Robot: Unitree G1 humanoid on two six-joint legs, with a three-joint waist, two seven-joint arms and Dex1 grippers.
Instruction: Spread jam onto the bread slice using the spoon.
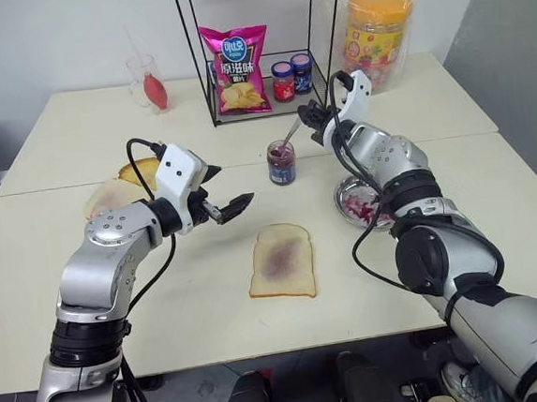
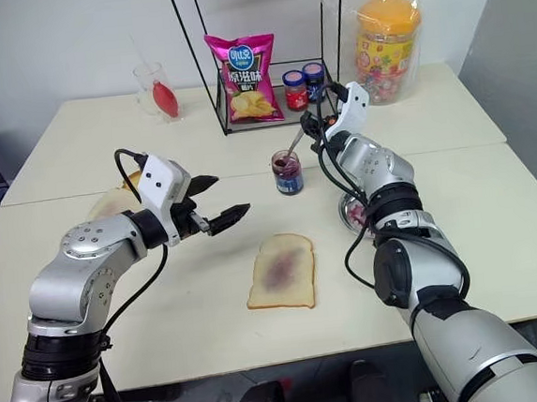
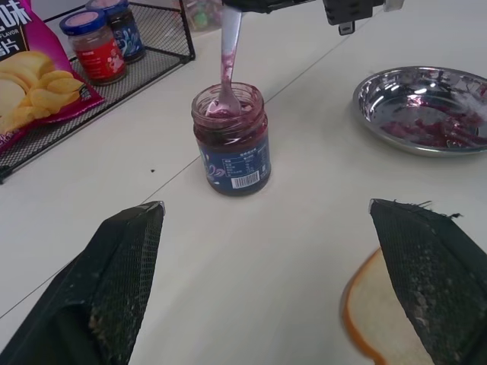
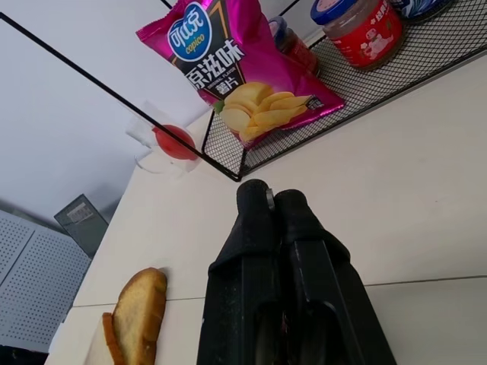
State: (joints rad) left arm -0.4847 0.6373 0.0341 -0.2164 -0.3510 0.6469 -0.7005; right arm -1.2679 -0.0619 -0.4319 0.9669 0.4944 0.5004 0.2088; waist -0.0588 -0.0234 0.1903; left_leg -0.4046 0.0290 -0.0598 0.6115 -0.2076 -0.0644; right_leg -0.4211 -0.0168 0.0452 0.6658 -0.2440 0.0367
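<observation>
The right pincer (image 1: 310,115) is pinched tight on the top of the spoon (image 1: 288,135), whose handle slants down into the open jam jar (image 1: 281,162) so the bowl sits in the dark jam (image 3: 226,111) at the jar's mouth, which looks to me like a dip for another load. The arm reaches well forward over the surface (image 1: 146,306) to get there, since the jar stands near the wire rack (image 1: 256,61) with the crisp bag (image 1: 235,69) and the two small lidded jars (image 1: 292,76), a fair way behind the bread slice (image 1: 281,261). That slice lies flat in the open middle of the surface, in front of the robot and clear of everything else, with a thin purple smear already in its centre, so I'd judge the spreading is partly done and wants more jam. The left pincer (image 1: 221,192) hangs above the surface just left of the slice with its fingers spread wide and nothing between them, probably waiting to steady the bread. A steel dish (image 1: 358,200) smeared with red sits right of the slice, close under the right arm, handy for resting the spoon. Toasted slices (image 1: 117,188) lie off to the left, out of the way.
</observation>
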